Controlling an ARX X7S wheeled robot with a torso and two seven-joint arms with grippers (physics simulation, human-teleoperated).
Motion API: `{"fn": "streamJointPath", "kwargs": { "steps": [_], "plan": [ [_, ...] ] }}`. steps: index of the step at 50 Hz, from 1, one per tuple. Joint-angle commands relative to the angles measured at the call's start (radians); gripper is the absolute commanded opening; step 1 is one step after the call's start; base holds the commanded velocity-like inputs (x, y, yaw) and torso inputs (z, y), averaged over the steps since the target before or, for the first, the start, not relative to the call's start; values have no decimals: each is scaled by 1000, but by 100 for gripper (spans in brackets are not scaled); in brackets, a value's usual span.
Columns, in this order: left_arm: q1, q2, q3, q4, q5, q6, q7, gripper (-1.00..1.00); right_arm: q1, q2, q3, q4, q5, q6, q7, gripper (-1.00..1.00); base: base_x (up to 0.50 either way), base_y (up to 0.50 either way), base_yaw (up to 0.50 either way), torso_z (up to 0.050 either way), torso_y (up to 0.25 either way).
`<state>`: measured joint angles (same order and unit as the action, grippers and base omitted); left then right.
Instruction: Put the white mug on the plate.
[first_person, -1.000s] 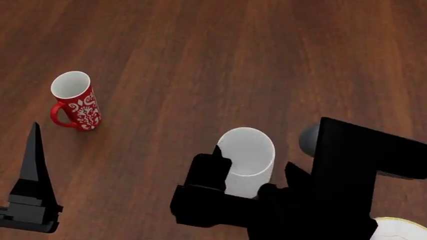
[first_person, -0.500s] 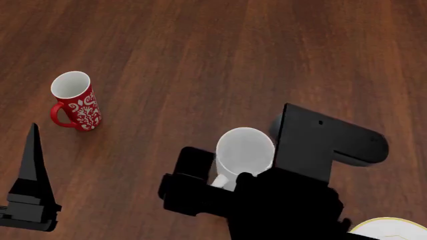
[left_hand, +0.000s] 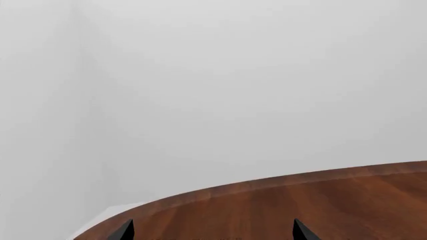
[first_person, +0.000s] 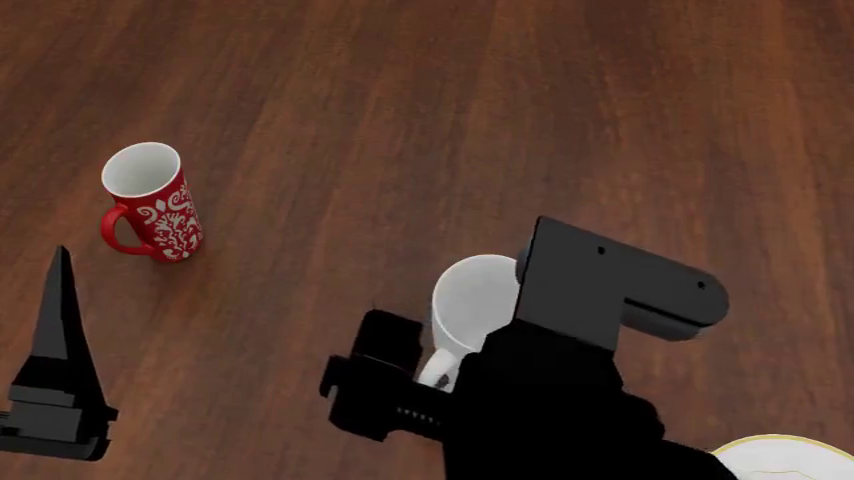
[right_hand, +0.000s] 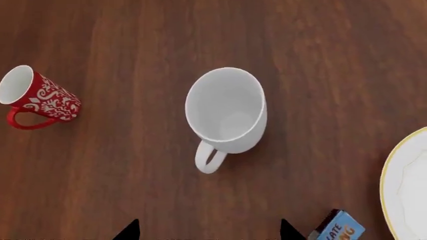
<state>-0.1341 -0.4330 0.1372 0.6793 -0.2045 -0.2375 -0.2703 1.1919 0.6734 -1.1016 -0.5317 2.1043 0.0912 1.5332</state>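
On my head view, from the left, I have the left gripper (first_person: 54, 400) parked low over the wooden table (first_person: 400, 120), its fingertips spread apart with nothing between them in its wrist view, then the red mug (first_person: 151, 203) with its white floral pattern standing upright. The white mug (right_hand: 225, 111) stands upright on the bare wood near the middle with my right gripper (right_hand: 208, 231) above it, fingertips parted and not touching it. Farthest right, the gold-rimmed plate (right_hand: 405, 185) lies apart from the white mug, and just beside it a small blue packet (right_hand: 335, 227) shows the partial letters "LATE".
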Motion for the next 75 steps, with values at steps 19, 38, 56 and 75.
{"fn": "streamJointPath", "kwargs": {
  "steps": [19, 38, 56, 75],
  "plan": [
    [-2, -7, 1, -24, -3, 15, -2, 100, 77, -56, -92, 177, 64, 22, -113, 100, 0, 0, 0, 0, 0],
    [-9, -10, 10, -31, -2, 15, -3, 100, 88, -90, -103, 271, 76, 38, -168, 100, 0, 0, 0, 0, 0],
    [2, -18, 0, -35, -7, 27, -7, 100, 106, -143, -113, 397, 93, 68, -245, 100, 0, 0, 0, 0, 0],
    [-4, -23, -1, -41, -13, 29, -7, 100, 104, -181, -118, 523, 95, 69, -308, 100, 0, 0, 0, 0, 0]
  ]
}}
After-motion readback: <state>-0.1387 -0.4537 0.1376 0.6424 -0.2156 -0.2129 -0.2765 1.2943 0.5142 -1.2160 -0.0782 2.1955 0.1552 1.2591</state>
